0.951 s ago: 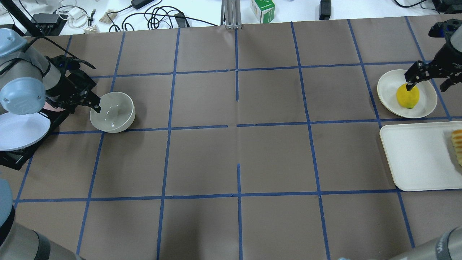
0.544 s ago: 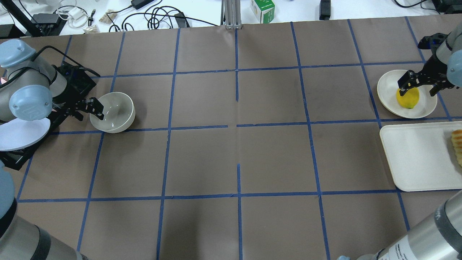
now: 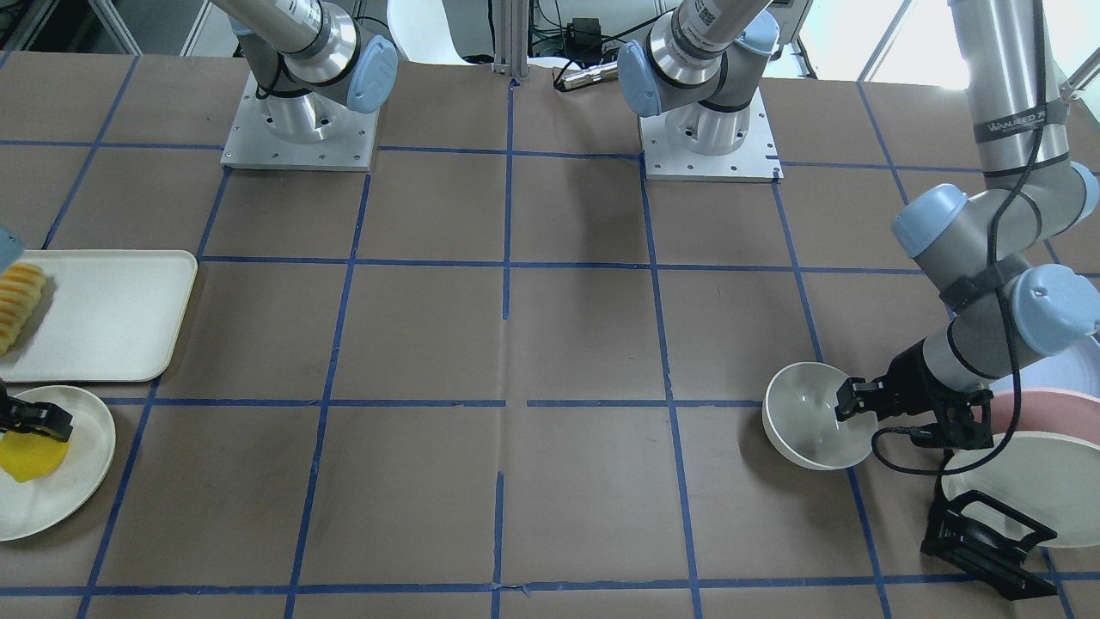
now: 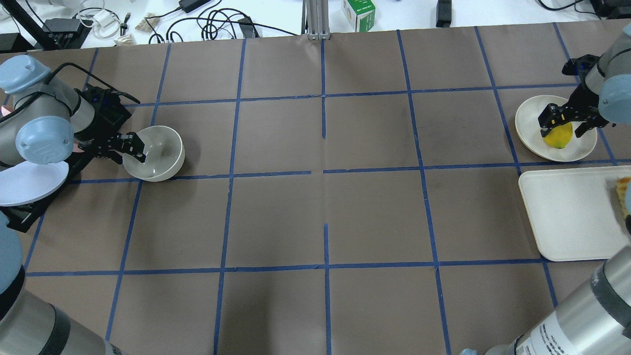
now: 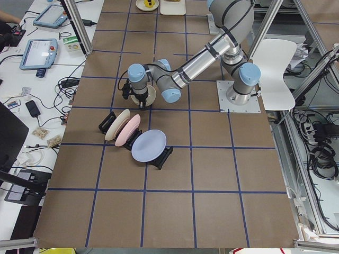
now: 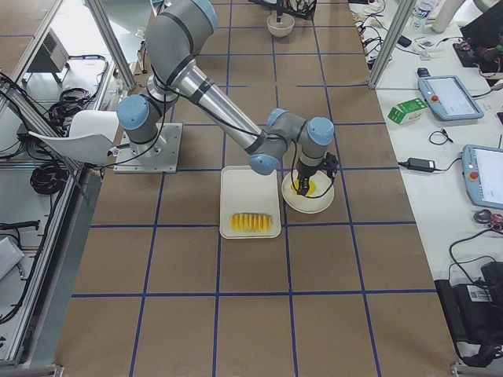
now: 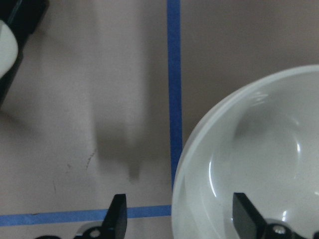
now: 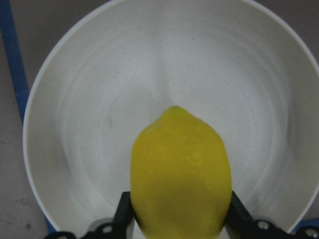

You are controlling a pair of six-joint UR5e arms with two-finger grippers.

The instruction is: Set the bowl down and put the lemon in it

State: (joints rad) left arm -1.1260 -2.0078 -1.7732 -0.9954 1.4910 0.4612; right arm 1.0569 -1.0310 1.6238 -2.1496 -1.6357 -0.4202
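The glossy, deep off-white bowl (image 4: 160,153) sits on the brown paper-covered table (image 4: 325,207) at its left end. The left gripper (image 7: 180,219) has wide jaws straddling the bowl's rim. The right gripper (image 4: 562,127) pinches the smooth oval lemon (image 8: 180,174) on a shallow matte plate (image 4: 530,123). A second ago, those jaws stood wider and higher.

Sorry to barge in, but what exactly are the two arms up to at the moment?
The left claw is open and straddles the rim of the bowl, one finger inside and one outside. The right claw grips the lemon, which lies on a plate at the other end of the table. The bowl is empty.
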